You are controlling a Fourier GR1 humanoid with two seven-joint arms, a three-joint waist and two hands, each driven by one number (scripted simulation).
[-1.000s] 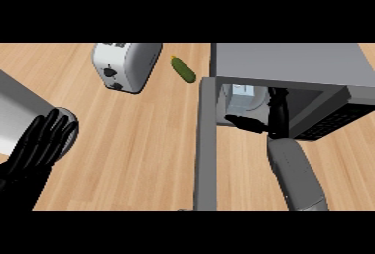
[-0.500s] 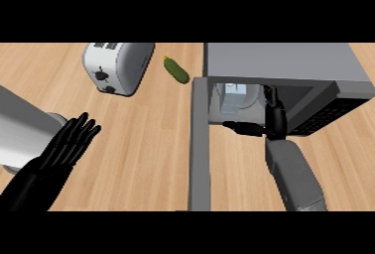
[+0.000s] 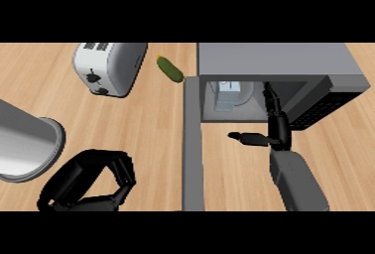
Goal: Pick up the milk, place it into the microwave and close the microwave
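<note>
The milk (image 3: 228,95) stands inside the microwave (image 3: 278,62), so the pick and the placing look done. My right robot hand (image 3: 270,130) is at the mouth of the cavity, fingers straight and thumb stuck out to the side, holding nothing and clear of the carton. The microwave door (image 3: 193,149) hangs wide open, edge-on toward me. My left robot hand (image 3: 92,181) is low over the surface (image 3: 139,124), fingers curled in on nothing. What remains, as I judge it, is swinging that door shut.
</note>
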